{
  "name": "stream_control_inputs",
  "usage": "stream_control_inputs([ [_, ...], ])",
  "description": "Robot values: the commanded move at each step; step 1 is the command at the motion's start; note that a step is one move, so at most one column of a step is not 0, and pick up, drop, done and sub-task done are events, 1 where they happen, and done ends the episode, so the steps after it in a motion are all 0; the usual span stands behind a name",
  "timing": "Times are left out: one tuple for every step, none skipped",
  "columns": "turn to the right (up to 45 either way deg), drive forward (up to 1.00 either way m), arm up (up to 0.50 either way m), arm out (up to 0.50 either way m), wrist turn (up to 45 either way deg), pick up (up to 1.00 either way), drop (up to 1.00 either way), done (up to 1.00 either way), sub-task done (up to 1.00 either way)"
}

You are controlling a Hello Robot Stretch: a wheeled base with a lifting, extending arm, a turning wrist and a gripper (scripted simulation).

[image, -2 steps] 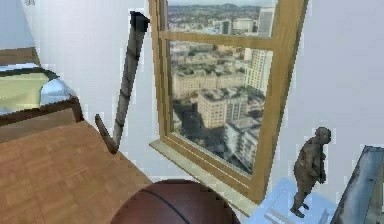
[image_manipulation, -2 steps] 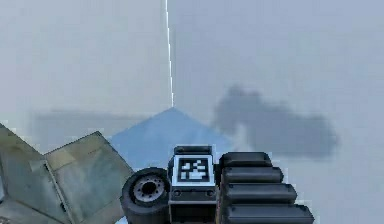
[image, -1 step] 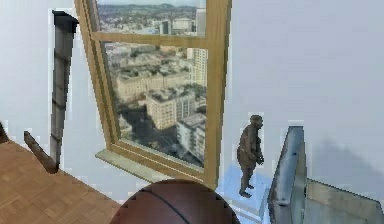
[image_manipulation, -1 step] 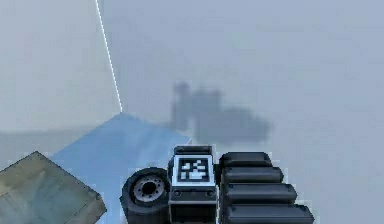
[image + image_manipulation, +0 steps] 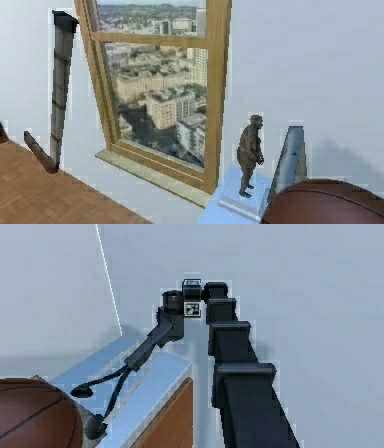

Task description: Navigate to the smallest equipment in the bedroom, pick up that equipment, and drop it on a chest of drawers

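Most of the brown basketball [image 5: 30,414] is cut off at 8 o'clock in the arm side view and at 5 o'clock in the forward view, so you can't see whether it rests on the pale-topped chest of drawers [image 5: 172,419]. Your gripper [image 5: 92,411] points toward 7 o'clock, fingertips just beside the ball, which lies at 9 o'clock from them. They are spread and holding nothing, but you cannot tell whether they are touching it.

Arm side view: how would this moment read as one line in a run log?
arm: stretched out | gripper: near brown ball on pale-topped cabinet, holding nothing | forward: statue by window
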Motion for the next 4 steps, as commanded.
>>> stream_control_inputs([
  [0.0, 0.0, 0.0, 0.0, 39.0, 0.0, 0.0, 0.0, 0.0],
  [0.0, 0.0, -0.26, 0.0, 0.0, 0.0, 0.0, 0.0, 0.0],
  [0.0, 0.0, 0.0, 0.0, 0.0, 0.0, 1.0, 0.0, 0.0],
  [0.0, 0.0, 0.0, -0.1, 0.0, 0.0, 0.0, 0.0, 0.0],
])
